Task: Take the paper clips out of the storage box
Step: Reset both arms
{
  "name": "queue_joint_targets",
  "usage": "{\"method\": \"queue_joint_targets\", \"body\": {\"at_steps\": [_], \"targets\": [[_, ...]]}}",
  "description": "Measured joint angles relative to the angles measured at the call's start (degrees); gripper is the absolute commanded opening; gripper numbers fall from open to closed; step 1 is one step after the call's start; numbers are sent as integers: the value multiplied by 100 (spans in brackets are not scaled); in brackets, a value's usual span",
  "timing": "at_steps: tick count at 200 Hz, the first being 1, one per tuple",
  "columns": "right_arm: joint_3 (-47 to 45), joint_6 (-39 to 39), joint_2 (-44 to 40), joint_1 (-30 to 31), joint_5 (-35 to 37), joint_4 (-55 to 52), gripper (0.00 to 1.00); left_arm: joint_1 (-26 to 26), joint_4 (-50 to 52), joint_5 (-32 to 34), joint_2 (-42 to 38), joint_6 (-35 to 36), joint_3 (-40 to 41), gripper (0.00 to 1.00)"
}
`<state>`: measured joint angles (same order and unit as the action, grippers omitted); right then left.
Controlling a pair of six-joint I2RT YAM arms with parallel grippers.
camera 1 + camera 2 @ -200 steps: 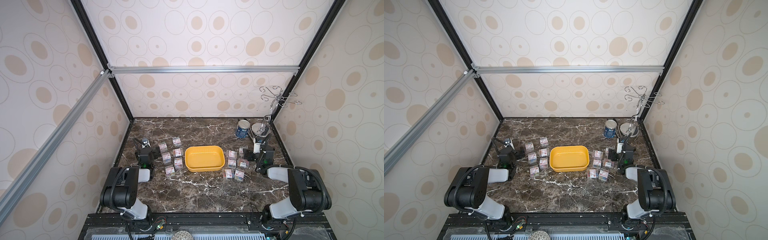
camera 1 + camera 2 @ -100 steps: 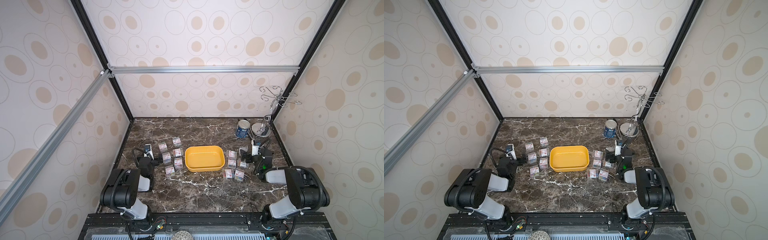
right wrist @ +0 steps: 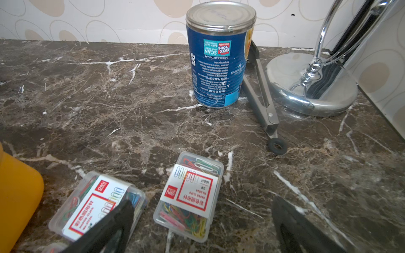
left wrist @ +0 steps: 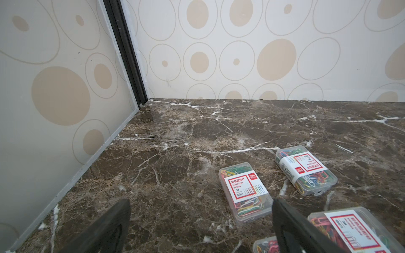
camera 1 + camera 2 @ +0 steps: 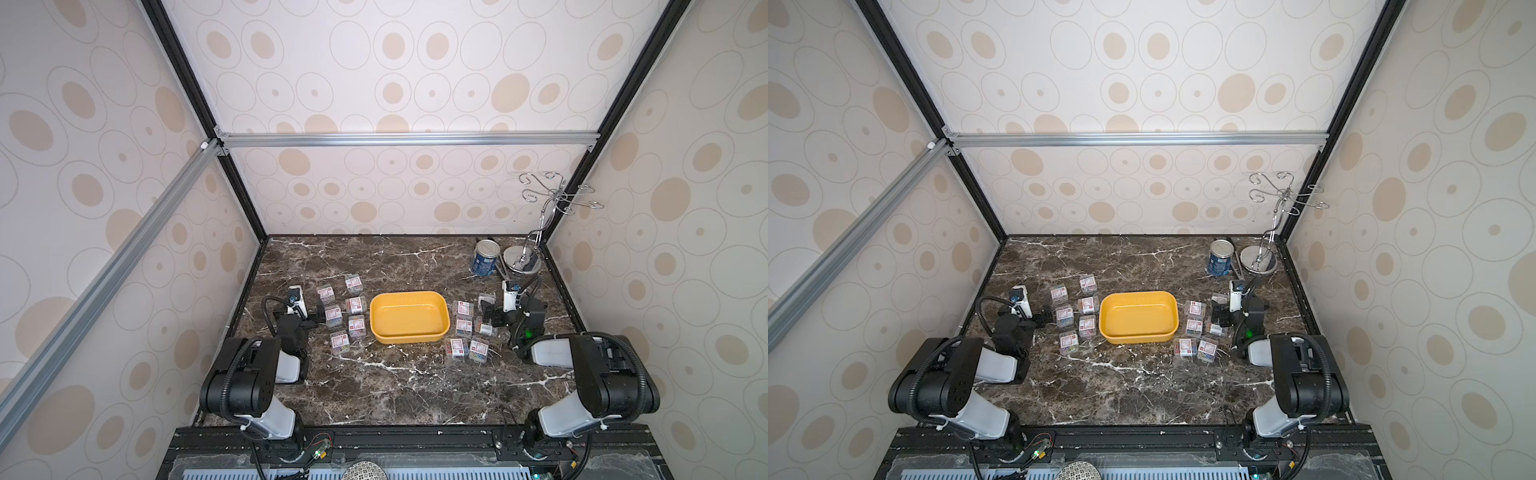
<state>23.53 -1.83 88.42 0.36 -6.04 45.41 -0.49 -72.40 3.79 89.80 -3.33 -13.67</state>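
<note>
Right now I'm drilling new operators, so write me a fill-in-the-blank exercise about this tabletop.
The yellow storage box is ____, with the paper clips lying on either side.
Grey ____ lie between the can and the chrome stand.
The left gripper and right gripper have jaws ____.
Missing: empty; tongs; open.

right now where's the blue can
In a top view the blue can stands upright near the table's far right corner, tongs beside it, then the chrome stand's base.

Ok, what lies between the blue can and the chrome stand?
Grey tongs lie on the marble between can and stand; clearest in the right wrist view.
</note>
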Motion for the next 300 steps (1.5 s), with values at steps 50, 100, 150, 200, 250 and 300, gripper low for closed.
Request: {"method": "queue_joint_targets", "body": {"at_steps": [50,100,150,200,250,300], "targets": [[0,-4,0,0,-2,-2,100,0,-2,0,0,4,0,100],[4,-4,0,0,7,-28,99,0,-4,0,0,15,0,100],[4,-4,0,0,13,-39,100,0,-7,0,0,17,0,100],[-1104,133,-46,0,470,1388,100,0,-13,0,0,20,0,100],[4,245,7,212,1211,564,100,0,-39,0,0,17,2,100],[-2,243,4,247,1388,256,100,0,-39,0,0,17,2,100]]}}
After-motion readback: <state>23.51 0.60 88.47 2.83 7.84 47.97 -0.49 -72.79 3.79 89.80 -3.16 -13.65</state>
